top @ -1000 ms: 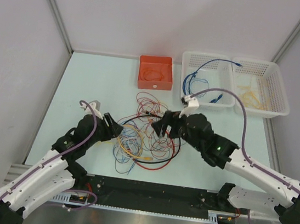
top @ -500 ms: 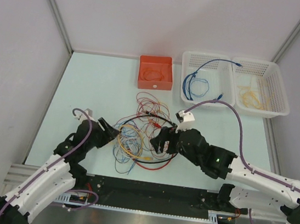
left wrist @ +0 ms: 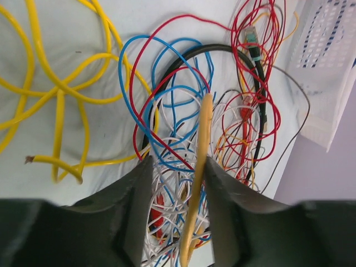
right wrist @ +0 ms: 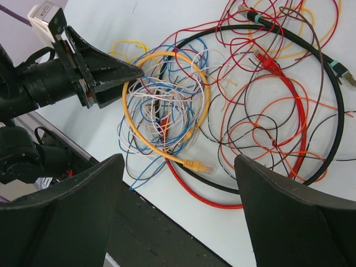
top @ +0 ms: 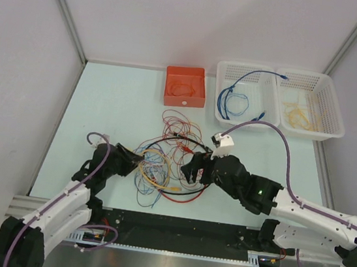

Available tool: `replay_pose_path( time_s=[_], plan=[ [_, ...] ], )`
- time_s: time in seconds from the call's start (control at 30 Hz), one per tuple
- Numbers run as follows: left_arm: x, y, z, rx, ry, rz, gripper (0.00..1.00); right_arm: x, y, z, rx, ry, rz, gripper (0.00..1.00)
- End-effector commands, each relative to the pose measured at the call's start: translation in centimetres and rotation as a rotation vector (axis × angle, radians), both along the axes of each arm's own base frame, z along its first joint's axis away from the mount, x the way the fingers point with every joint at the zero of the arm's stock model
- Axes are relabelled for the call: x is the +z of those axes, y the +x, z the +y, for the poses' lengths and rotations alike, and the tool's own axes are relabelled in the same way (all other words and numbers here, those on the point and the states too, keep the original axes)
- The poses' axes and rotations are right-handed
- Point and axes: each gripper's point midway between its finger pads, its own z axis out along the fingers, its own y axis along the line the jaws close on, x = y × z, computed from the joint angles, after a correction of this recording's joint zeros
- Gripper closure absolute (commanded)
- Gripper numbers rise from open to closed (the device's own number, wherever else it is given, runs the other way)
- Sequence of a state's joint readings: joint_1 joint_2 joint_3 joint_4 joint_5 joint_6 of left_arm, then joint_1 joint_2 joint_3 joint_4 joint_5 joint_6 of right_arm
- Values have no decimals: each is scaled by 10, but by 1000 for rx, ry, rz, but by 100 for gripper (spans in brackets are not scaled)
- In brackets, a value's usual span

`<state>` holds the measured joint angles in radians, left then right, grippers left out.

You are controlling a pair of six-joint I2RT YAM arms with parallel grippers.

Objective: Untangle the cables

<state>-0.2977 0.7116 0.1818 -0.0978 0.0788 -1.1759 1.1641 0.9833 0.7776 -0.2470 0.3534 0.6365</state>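
With the multicoloured tangle of thin cables [top: 172,156] on the pale table [top: 117,99], the left gripper [left wrist: 178,161] straddles a thick yellow cable [left wrist: 203,139] with narrowed fingers, clamping unclear, and the right gripper [right wrist: 179,161] gapes above; next, probably drawing it free.

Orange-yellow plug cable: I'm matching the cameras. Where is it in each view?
Top external: orange-yellow cable in the pile's lower left.
Left wrist: the cable runs up bottom centre, between the left gripper's jaws.
Right wrist: a big loop left of centre, plug at its bottom.
Shared landmark: the black cable ringing the pile.
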Motion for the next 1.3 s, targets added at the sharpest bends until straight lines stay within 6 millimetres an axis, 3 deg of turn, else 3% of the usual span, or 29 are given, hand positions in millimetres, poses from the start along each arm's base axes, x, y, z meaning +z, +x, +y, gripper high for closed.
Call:
replay_pose_path(
  time_s=[0.0,0.13,0.23,0.27,0.33,0.37,0.43,0.47,0.63,0.77,0.87,1.03,1.27],
  plan=[
    [11,13,-13,-37,-63,-51,59,0,3,-3,-29,7,-6,15],
    [21,19,-19,-85,-57,-89,84,1,3,-5,-30,12,-8,15],
    [58,29,-22,-134,-22,-205,98,11,3,-6,-29,39,-27,16],
    [83,36,-24,-166,9,-281,100,13,3,-7,-28,39,-37,16],
    [108,39,-25,-202,45,-346,100,22,3,-9,-28,64,-54,16],
    [136,44,-27,-235,77,-427,100,27,4,-11,-30,75,-67,17],
    [156,41,-31,-291,105,-470,100,39,5,-15,-33,108,-87,18],
    [179,43,-32,-313,140,-543,100,46,6,-16,-36,127,-98,18],
    [230,39,-37,-387,218,-709,100,82,8,-30,-48,202,-166,20],
    [266,37,-52,-460,207,-809,100,98,6,-28,-9,216,-198,21],
    [278,29,-73,-552,174,-857,100,103,5,-24,9,210,-210,21],
    [273,7,-108,-724,147,-877,100,114,8,-18,23,225,-235,21],
    [252,-12,-114,-795,176,-850,100,123,14,-28,-1,222,-262,21]
  ],
)
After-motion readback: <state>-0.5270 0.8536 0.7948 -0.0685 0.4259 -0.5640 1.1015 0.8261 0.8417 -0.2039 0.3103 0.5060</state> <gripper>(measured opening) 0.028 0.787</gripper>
